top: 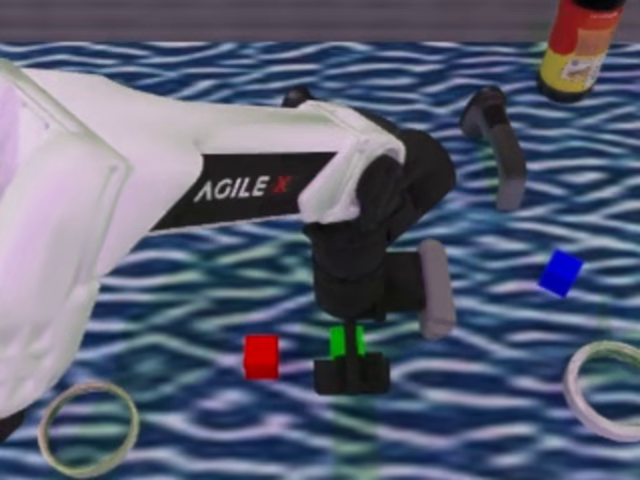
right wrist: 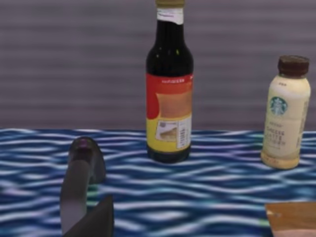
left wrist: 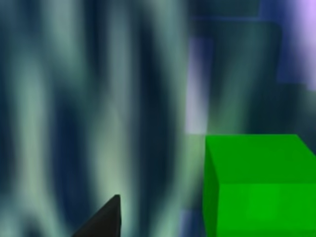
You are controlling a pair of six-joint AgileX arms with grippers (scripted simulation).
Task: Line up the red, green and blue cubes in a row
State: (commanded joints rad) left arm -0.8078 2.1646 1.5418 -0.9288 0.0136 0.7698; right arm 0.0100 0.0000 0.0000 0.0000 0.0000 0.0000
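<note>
Left end effector (top: pixel 351 375) is open near the green cube (top: pixel 347 341) on the tabletop (top: pixel 520 400).
Its 2 fingers are apart, clear of the cube's sides; the red cube (top: pixel 261 356) sits just left, the blue cube (top: pixel 560 272) well right. Likely picking step: next, grasp.

— Where's the left arm?
— Stretched across the table's middle, wrist bent down, left gripper (top: pixel 349 352) low with fingers open, holding nothing.
— And the right arm?
— Outside the top view
</note>
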